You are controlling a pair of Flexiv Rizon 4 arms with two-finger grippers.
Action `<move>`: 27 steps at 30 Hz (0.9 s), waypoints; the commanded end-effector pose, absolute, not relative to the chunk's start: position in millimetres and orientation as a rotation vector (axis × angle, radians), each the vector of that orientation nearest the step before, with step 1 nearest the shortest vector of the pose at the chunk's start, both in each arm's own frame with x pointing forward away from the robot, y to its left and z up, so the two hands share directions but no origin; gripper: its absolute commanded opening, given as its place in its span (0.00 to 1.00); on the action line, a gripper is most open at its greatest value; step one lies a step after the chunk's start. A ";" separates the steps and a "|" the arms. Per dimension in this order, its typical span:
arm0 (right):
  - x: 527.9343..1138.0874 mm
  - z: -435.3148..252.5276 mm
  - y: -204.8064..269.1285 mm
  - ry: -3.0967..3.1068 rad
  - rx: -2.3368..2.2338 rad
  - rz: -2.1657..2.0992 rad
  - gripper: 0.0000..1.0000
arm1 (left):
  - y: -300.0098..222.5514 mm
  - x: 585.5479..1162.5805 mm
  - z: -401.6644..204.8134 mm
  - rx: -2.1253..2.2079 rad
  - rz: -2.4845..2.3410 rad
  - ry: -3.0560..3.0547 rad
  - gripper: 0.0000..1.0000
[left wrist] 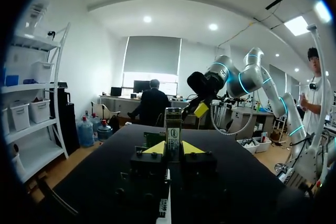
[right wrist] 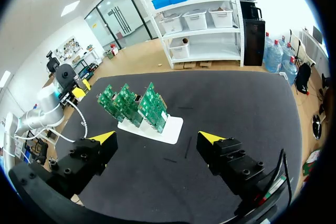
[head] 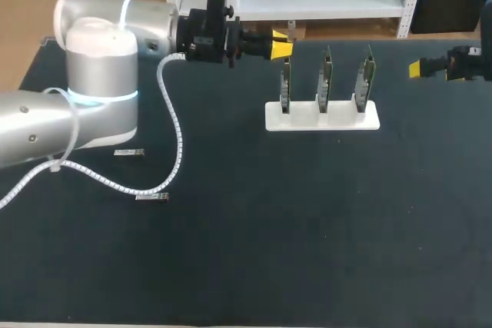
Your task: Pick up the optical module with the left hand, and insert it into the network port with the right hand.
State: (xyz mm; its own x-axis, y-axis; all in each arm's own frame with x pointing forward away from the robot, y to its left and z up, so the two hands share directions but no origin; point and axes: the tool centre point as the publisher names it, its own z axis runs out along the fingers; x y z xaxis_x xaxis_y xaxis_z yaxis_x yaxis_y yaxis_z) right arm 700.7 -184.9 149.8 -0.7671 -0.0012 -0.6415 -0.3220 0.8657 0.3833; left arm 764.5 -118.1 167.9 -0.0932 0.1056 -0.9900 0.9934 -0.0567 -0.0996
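My left gripper (left wrist: pixel 173 149) is shut on a small silver optical module (left wrist: pixel 172 128), which stands up between its yellow tips. In the head view this gripper (head: pixel 281 46) hovers just behind the leftmost of three upright green circuit boards (head: pixel 324 78) on a white stand (head: pixel 323 117). My right gripper (head: pixel 421 68) sits at the table's far right, level with the boards. It is open (right wrist: pixel 157 140) and holds nothing, and the boards (right wrist: pixel 134 103) lie well ahead of it. The ports on the boards are too small to make out.
Two spare optical modules (head: pixel 129 152) (head: pixel 152 197) lie on the dark table (head: pixel 307 228) at the left, under my left arm's white cable (head: pixel 178 140). A shelf unit stands behind the table's far edge.
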 end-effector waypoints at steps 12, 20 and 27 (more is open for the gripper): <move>699.9 150.3 -184.7 2.375 -0.231 0.634 1.00 | -116.5 780.4 158.5 1.262 -1.295 1.361 0.00; 699.9 150.3 -184.7 2.375 -0.231 0.634 1.00 | -117.6 775.2 155.8 1.249 -1.309 1.376 0.00; 699.9 150.3 -184.7 2.375 -0.231 0.634 1.00 | -117.8 773.7 152.9 1.245 -1.287 1.389 0.00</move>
State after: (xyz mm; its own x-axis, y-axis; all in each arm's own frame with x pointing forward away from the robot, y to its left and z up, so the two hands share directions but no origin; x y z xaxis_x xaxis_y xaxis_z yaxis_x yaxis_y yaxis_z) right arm 700.7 -184.9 149.8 -0.7671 -0.0012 -0.6416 -0.3220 0.8657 0.3833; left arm 777.2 -118.2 151.7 -0.1452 0.1152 -0.9827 0.9881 -0.0336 -0.1500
